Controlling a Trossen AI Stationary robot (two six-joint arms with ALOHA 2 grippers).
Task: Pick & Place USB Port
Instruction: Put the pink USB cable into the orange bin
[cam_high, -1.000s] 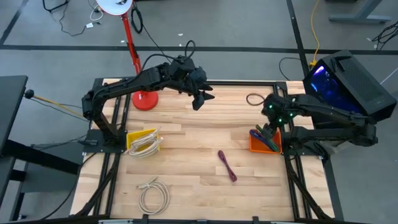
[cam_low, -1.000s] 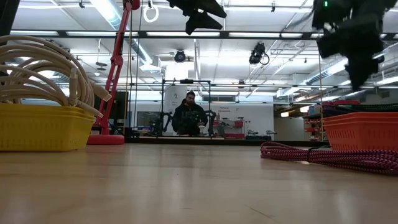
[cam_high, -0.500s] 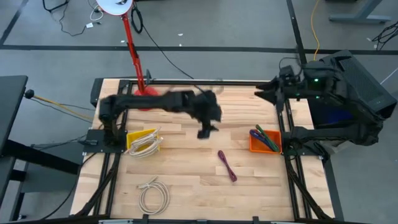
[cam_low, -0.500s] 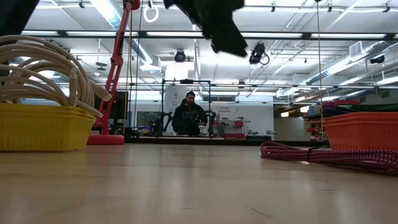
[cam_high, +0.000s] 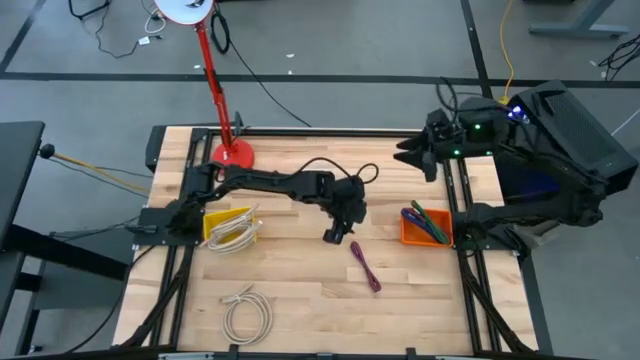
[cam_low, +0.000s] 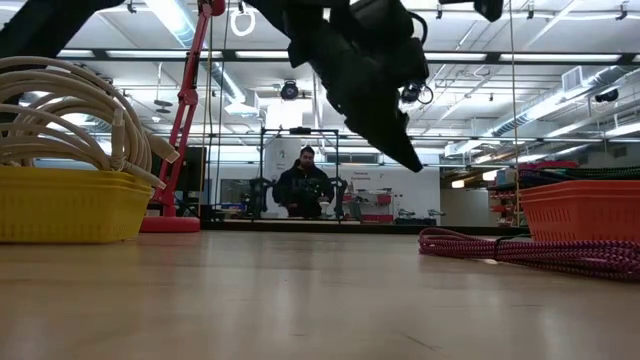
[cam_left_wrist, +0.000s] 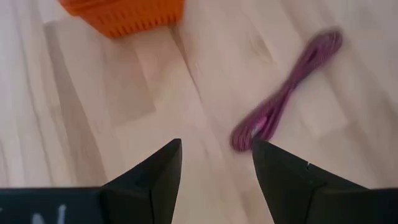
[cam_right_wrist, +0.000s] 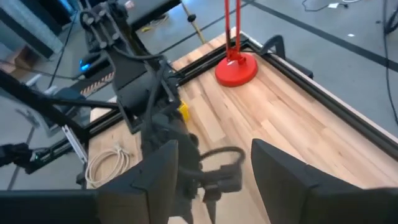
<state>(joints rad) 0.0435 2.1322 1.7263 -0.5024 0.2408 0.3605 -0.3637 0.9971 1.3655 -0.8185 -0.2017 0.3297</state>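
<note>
Fingers of the left tool (cam_left_wrist: 216, 168) are spread apart with nothing between them, and through the gap bare wood shows. This tool (cam_high: 335, 234) hangs over the middle of the wooden worktop (cam_high: 300, 290), its dark arm stretched across from the left side. Just beyond its tips lies the task's thing, a coiled purple USB cable (cam_high: 365, 266), flat on the boards and apart from the fingers; the left wrist view shows the cable (cam_left_wrist: 287, 93) running away at a slant. Farther right, an orange bin (cam_high: 424, 229) holding coloured cables sits at the worktop's right edge. The right tool (cam_high: 414, 157) is raised at the far right corner, well apart from the cable, its fingers (cam_right_wrist: 155, 174) apart and empty. On the left side a yellow bin (cam_high: 229, 227) holds white cable, a loose white cable coil (cam_high: 247, 311) lies nearer the front, and a red lamp base (cam_high: 231, 156) stands at the back. A person (cam_low: 304, 185) sits in the room beyond.
</note>
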